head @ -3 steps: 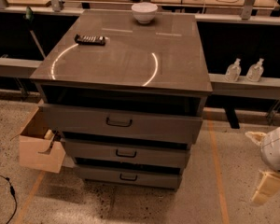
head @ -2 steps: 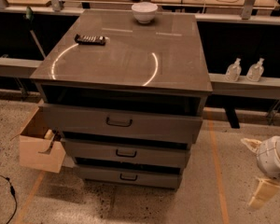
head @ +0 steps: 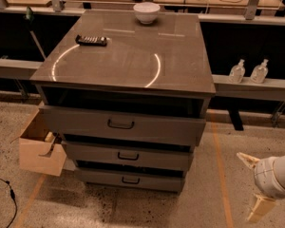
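Seeing the claw [head: 244, 187] low in view at the right, high above the floor [head: 213, 208], spread wide open with nothing in it. Nearest thing is the top drawer [head: 121, 124], well apart from the claw; we read it as pulled partway out. Bowl [head: 146, 12] and remote [head: 91, 40] sit on the worktop [head: 133, 63], a cardboard box [head: 38, 151] at the left.

cream hand [head: 253, 186] low right, grey cabinet [head: 133, 56], white bowl [head: 146, 12], black remote [head: 91, 40]
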Robot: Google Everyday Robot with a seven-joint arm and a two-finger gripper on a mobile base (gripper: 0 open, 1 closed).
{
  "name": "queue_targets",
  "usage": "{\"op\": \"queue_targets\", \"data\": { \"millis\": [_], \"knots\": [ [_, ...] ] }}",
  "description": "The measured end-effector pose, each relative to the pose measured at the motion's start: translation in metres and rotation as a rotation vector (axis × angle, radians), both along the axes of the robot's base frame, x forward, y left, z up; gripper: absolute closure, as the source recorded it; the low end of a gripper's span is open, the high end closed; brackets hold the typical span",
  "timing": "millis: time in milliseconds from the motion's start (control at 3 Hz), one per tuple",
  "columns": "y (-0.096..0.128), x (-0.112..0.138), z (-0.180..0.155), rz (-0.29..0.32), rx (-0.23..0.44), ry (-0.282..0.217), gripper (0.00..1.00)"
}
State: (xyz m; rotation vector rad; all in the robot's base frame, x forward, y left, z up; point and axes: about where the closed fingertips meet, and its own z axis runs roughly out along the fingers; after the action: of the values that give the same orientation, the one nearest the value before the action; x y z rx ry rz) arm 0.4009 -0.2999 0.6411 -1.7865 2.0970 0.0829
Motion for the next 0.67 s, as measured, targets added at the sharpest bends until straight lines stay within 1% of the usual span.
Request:
{"op": "queue_targets", "data": {
  "millis": [333, 667],
  "knots": [
    [-0.002, -0.008, -0.039, 0.002, -0.013, 0.022, 0.00],
    [0.003, -0.019, -0.110, 0.013, -0.036, 0.085, 0.00]
  ]
}}
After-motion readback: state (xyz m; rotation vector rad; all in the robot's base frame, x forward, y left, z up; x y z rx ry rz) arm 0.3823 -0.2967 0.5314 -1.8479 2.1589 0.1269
